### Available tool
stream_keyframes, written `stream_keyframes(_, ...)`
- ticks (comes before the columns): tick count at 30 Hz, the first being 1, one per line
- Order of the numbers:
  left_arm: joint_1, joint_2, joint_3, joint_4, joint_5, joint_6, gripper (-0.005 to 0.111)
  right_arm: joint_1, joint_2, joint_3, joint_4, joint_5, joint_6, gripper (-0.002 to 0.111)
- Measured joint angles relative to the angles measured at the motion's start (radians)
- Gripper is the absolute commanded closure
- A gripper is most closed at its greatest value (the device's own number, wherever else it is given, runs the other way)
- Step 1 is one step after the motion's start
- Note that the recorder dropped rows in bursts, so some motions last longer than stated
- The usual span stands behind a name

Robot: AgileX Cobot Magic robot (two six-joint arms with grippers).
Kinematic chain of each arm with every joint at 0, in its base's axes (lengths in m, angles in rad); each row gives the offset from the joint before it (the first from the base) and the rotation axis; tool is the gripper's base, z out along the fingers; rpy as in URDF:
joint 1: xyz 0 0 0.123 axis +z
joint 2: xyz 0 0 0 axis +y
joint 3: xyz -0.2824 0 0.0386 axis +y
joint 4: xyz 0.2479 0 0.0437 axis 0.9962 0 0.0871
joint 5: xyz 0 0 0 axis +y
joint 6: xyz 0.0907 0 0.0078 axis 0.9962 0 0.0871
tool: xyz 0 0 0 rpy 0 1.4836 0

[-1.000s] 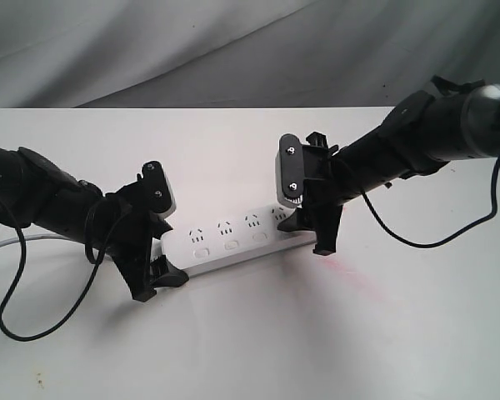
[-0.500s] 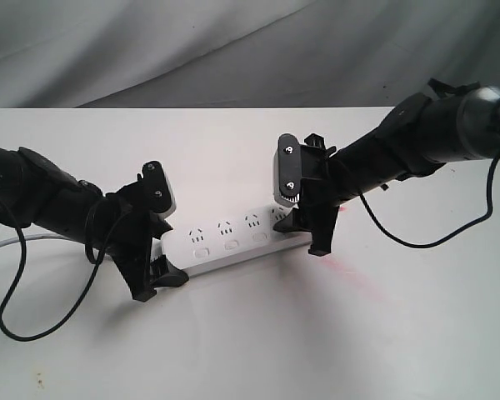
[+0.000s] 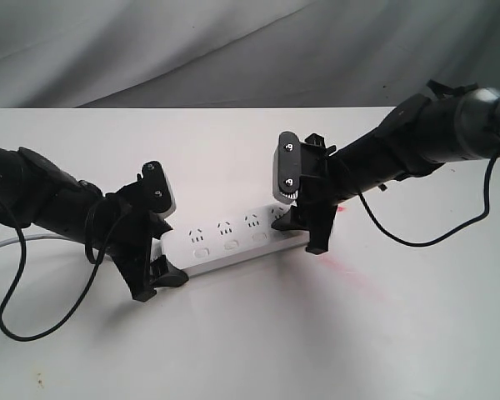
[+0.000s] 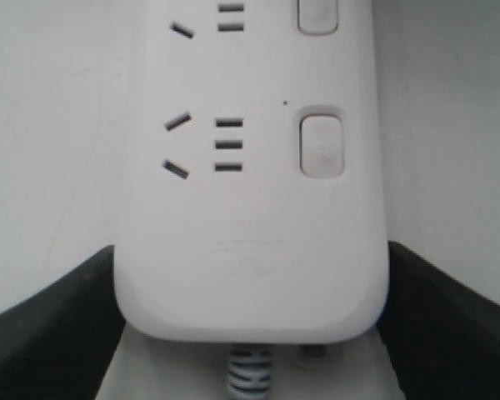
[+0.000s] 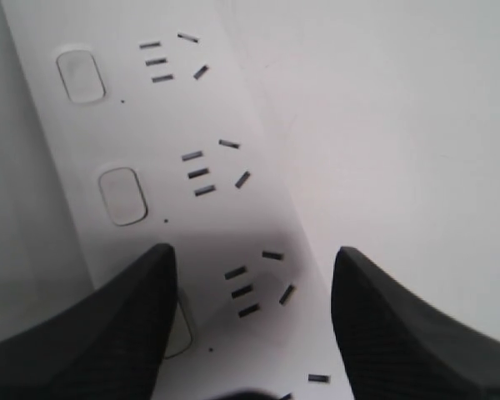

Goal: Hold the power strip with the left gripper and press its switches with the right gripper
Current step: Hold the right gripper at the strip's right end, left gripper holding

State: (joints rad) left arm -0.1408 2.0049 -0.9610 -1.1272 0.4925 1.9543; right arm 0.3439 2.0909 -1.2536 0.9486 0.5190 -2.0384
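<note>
White power strip (image 3: 233, 243) lies flat on a white table (image 3: 258, 342). Its cord end, where a grey cord (image 4: 250, 372) comes out, is clamped between the jaws of the left gripper (image 3: 158, 279). Over the opposite end, the right gripper (image 3: 302, 236) hangs with jaws half open, holding nothing. One finger (image 5: 108, 325) overlaps one of the switches (image 5: 122, 197).

Lab-like robot test bench, plain white tabletop (image 3: 258, 342), creased grey cloth backdrop (image 3: 233, 50) across the upper frame, two black robot arms (image 3: 33, 196)
</note>
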Motion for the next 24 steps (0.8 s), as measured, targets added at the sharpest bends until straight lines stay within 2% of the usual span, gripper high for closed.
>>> stream_keyframes(24, 0.0, 0.0, 0.0, 0.0, -0.002, 0.0, 0.039, -0.006, 0.0, -0.006, -0.077, 0.002, 0.024, 0.055)
